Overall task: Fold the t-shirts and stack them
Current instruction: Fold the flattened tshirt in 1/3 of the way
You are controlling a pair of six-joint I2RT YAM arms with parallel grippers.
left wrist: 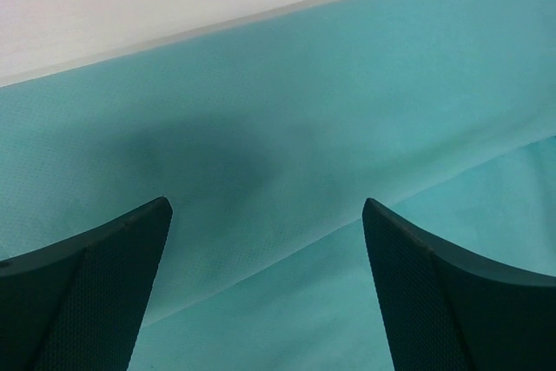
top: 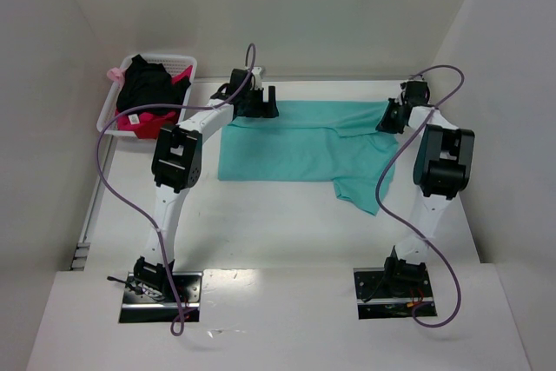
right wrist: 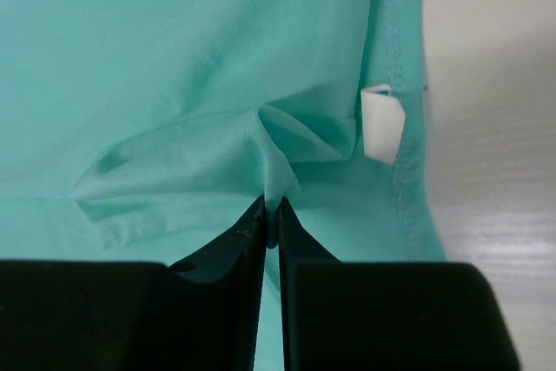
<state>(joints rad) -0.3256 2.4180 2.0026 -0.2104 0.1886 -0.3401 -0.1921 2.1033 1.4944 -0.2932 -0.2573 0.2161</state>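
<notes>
A teal-green t-shirt (top: 295, 147) lies spread across the back of the table, one part hanging toward the front right. My right gripper (right wrist: 271, 206) is shut on a pinched ridge of its cloth, next to the collar seam and the small white neck label (right wrist: 382, 123); it shows at the shirt's right end (top: 393, 115). My left gripper (left wrist: 268, 210) is open, low over the shirt's far-left edge (top: 257, 103), fingers (left wrist: 434, 293) apart with flat cloth (left wrist: 287, 154) between them. The black t-shirt (top: 148, 84) and pink-red t-shirt (top: 148, 122) lie bundled in the basket.
A white lattice basket (top: 184, 62) stands at the back left corner. White walls close in the table on the left, back and right. Purple cables (top: 113, 188) loop beside each arm. The arm bases (top: 161, 288) sit at the near edge.
</notes>
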